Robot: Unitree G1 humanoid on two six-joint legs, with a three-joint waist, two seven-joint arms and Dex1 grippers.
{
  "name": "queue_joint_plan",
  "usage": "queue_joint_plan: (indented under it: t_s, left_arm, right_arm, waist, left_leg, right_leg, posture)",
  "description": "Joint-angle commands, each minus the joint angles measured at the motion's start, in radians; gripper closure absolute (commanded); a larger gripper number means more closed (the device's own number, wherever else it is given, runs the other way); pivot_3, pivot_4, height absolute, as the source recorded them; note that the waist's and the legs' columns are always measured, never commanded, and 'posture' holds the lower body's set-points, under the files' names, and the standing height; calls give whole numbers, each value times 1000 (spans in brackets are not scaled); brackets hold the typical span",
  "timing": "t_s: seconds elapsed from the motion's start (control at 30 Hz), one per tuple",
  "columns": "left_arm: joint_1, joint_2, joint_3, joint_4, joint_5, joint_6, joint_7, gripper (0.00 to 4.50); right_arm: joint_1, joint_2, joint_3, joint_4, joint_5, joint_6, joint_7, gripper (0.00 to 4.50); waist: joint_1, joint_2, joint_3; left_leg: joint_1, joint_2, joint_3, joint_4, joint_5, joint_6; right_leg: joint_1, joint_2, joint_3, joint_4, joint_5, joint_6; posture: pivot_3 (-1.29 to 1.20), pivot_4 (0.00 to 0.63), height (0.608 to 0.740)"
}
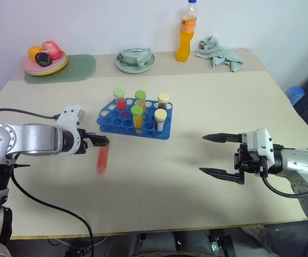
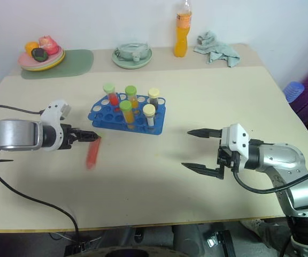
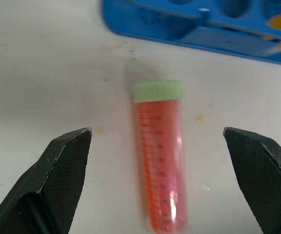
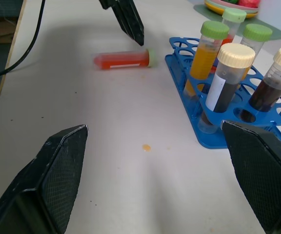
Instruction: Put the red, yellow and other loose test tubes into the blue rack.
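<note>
One red tube loose on the bench, claws both wide open

Right claw (image 1: 216,154) hovers spread wide over bare bench (image 1: 197,187), gripping nothing. Left claw (image 3: 160,141) is spread just as wide over the red green-capped test tube (image 1: 102,159), which lies flat just short of the blue rack (image 1: 127,124). The rack already has five capped tubes standing upright. Orange drink bottle (image 1: 185,33) stands at the back.

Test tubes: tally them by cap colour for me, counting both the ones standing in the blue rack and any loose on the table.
Green-capped clear plastic tubes standing in the blue plastic rack: 3
Cream-capped tubes of dark liquid in the rack: 2
Green-capped tube of red liquid lying loose on the table: 1
Total: 6
</note>
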Motion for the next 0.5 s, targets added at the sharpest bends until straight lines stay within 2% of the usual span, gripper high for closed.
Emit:
queue_joint_plan:
  t_s: [0.03, 0.1, 0.23, 0.3, 0.37, 0.5]
  left_arm:
    - [-16, -53, 30, 1, -18, -22, 86, 72]
    - [4, -131, 47, -14, -18, -53, 182, 72]
    - [11, -415, 129, -100, -18, -192, 549, 72]
    - [3, -527, 163, -145, -18, -239, 721, 72]
    - [-1, -572, 181, -164, -18, -258, 801, 72]
    - [14, -548, 164, -173, -18, -279, 811, 72]
  right_arm:
    - [-19, 18, 7, -8, -1, -22, -13, 0]
    - [-18, 23, 11, -11, -2, -24, -19, 0]
    - [-8, 30, 8, -25, 1, -23, -28, 0]
    - [-4, 33, 5, -36, 14, -16, -30, 0]
    - [0, 33, 6, -45, 23, -9, -30, 0]
    - [0, 38, 10, -51, 28, -14, -34, 0]
  waist:
    - [0, 0, 0]
    - [1, 0, 0]
    - [20, -1, 0]
    - [26, -1, -1]
    - [28, -1, -1]
    - [25, -1, -1]
  left_leg:
    - [0, 0, 0, 0, 0, 0]
    - [0, 0, 0, 0, 0, 0]
    - [0, 0, 0, 1, 1, 1]
    - [0, 0, 0, 2, 1, 2]
    - [0, 0, 0, 3, 1, 1]
    - [0, 0, 1, 3, 2, 1]
  right_leg:
    - [0, 0, 0, 0, 0, 0]
    - [0, 0, 0, 0, 0, 0]
    - [0, -1, 0, -1, 0, 0]
    - [1, -1, 0, 0, 1, 0]
    - [1, 0, 0, 0, 1, 1]
    - [0, 0, 0, 0, 1, 1]
  posture:
    - [0, 150, 740]
    - [0, 150, 740]
    - [0, 150, 740]
    - [0, 150, 740]
    - [0, 150, 740]
    - [0, 150, 740]
